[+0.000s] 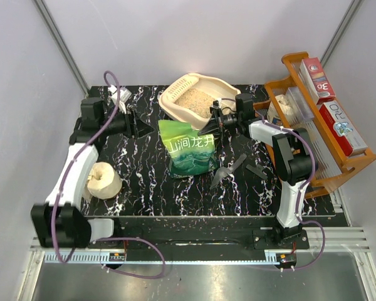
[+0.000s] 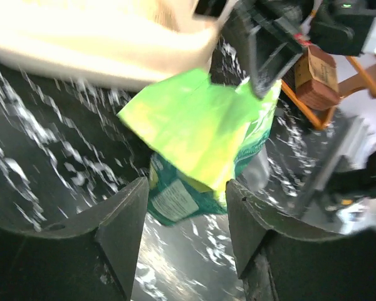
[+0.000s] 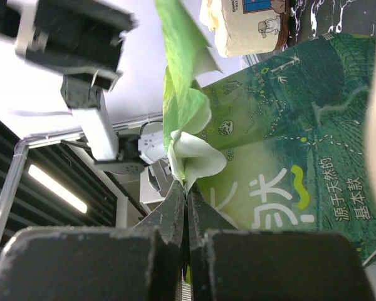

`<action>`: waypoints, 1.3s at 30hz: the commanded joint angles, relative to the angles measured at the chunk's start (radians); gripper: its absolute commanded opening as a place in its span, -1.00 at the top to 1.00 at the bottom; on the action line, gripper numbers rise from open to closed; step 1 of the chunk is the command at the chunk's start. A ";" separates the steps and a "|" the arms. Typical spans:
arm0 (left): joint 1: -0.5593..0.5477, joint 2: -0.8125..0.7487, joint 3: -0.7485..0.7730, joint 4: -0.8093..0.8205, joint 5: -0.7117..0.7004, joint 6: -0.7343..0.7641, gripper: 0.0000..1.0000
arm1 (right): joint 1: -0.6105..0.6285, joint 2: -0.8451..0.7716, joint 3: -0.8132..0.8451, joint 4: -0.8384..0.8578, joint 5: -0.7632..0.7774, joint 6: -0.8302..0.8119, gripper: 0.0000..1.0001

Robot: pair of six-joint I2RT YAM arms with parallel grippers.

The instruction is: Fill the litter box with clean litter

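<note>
The cream litter box [image 1: 175,95] sits at the back centre of the table with pale tan litter [image 1: 195,100] in it. It shows blurred at the top of the left wrist view [image 2: 100,50]. A green printed bag [image 1: 189,150] stands in front of it. My right gripper [image 1: 211,125] is shut on the bag's top right corner; the right wrist view shows its jaws pinching the folded bag edge [image 3: 191,157]. My left gripper [image 1: 140,123] is open and empty, just left of the bag [image 2: 194,125].
A cream printed package [image 1: 103,180] lies front left. A dark scoop [image 1: 228,169] and a dark strip [image 1: 256,171] lie right of the bag. An orange wooden rack [image 1: 326,125] with boxes stands at the right edge.
</note>
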 commanded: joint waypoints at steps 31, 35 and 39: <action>-0.470 0.055 -0.015 -0.034 -0.265 0.966 1.00 | -0.073 -0.111 0.064 -0.251 0.059 -0.282 0.54; -0.458 0.036 -0.024 -0.028 -0.201 0.901 1.00 | -0.114 -0.216 0.227 -0.541 0.287 -0.758 0.13; -0.449 0.038 -0.021 -0.033 -0.152 0.838 1.00 | -0.104 -0.356 0.169 -0.514 0.312 -1.138 0.04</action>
